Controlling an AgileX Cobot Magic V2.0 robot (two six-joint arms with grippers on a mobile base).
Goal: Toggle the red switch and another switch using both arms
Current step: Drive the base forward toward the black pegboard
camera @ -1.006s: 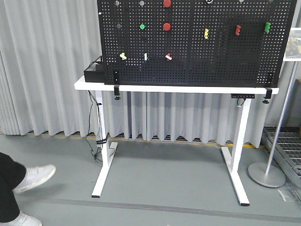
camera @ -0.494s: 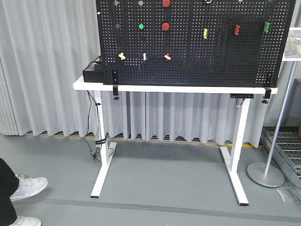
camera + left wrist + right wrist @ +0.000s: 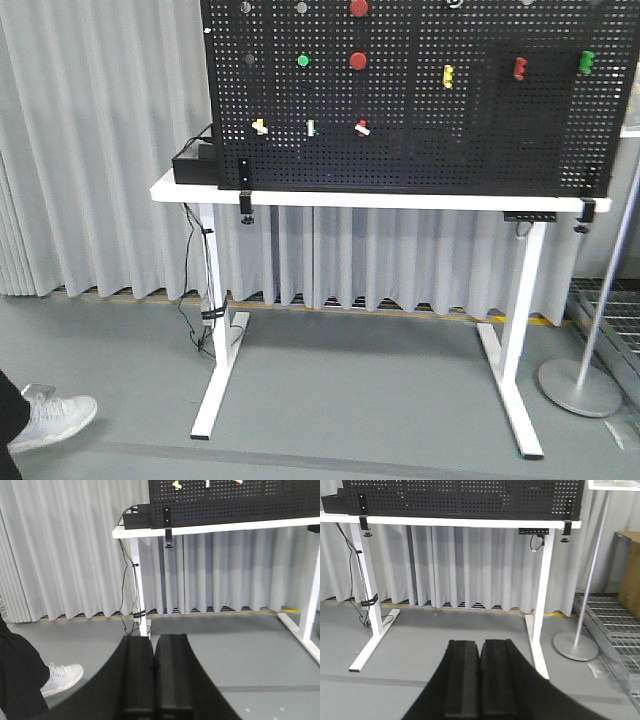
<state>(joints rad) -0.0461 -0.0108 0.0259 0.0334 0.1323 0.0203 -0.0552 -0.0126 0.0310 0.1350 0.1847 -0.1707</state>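
The red switch (image 3: 362,127), a tiny white lever on a red base, sits in the lower row of the black pegboard (image 3: 480,140). Another switch (image 3: 260,126), whitish with a yellow tint, is in the same row further left. Both show at the top edge of the left wrist view, the red switch (image 3: 238,482) and the yellowish one (image 3: 176,484). My left gripper (image 3: 154,641) is shut and empty, low over the floor and far from the board. My right gripper (image 3: 480,643) is likewise shut and empty. In the right wrist view the switches are out of view.
A narrow white toggle (image 3: 310,127) stands between the two switches. Round red buttons (image 3: 358,60) and a green one (image 3: 303,60) sit above. The board stands on a white table (image 3: 190,190) with a black box (image 3: 193,160). A person's shoe (image 3: 50,415) is at lower left, a round-based stand (image 3: 580,385) at right.
The front view has shifted: table and board now appear slightly larger and further right. The person's shoe has drawn back toward the lower left corner.
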